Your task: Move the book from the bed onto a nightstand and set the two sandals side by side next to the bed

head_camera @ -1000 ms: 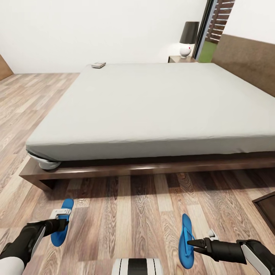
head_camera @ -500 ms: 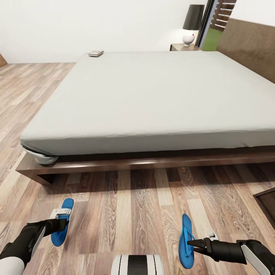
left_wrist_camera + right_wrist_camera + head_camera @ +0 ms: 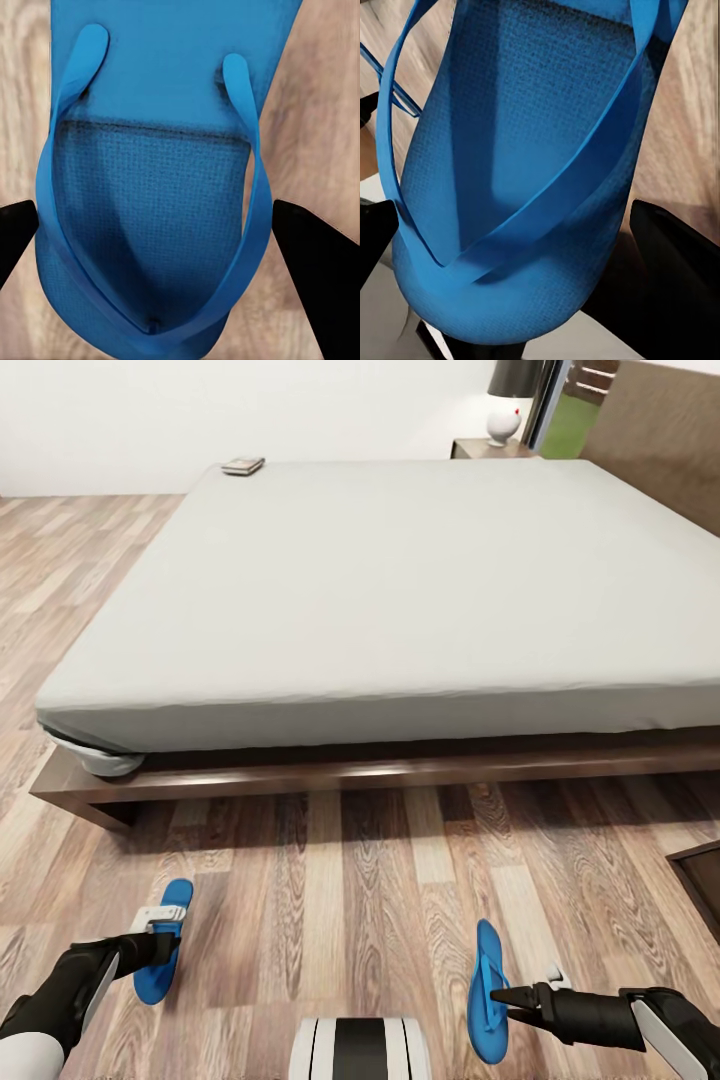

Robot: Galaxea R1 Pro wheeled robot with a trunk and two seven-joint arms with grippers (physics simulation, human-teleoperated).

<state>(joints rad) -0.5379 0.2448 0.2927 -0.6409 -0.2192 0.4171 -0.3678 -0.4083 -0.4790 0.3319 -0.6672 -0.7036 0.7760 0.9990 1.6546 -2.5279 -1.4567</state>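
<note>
Wood-plank floor [image 3: 330,920] beside grey-mattressed bed [image 3: 400,590], fingers of each arm clamped on a blue sandal [image 3: 155,950].

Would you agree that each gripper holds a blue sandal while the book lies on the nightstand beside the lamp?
Not quite: the book lies on the bed, at its far corner, not on the nightstand, as the head view shows. The left gripper and right gripper are each at a blue sandal.

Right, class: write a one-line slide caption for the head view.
Each claw, left and right, holds a blue sandal above the wood floor beside the bed.
</note>
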